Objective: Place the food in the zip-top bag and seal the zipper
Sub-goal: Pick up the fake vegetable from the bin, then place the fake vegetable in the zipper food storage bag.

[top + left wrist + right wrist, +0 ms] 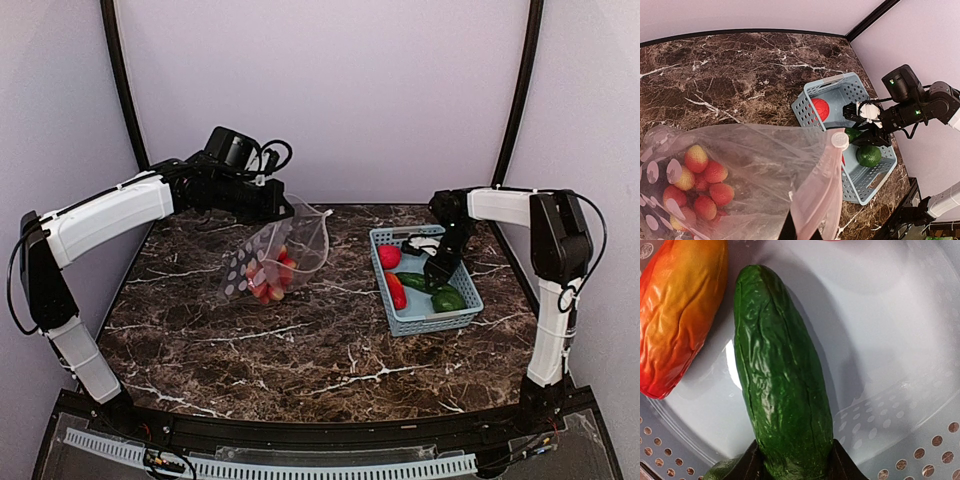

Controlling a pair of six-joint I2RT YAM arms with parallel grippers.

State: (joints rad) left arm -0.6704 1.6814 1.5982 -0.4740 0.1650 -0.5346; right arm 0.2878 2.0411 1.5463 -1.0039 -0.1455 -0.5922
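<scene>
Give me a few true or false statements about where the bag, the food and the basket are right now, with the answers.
1. The bag lies flat on the table. False: the bag hangs from the left gripper with its mouth open.
2. Red berries are inside the bag. True: the berries show through the clear plastic.
3. The cucumber is already in the bag. False: the cucumber lies in the basket, with the right gripper closed around one end.
4. The tomato is in the basket. True: the tomato sits at its far end.
5. The basket is on the left arm's side. False: it is on the right arm's side.
</scene>
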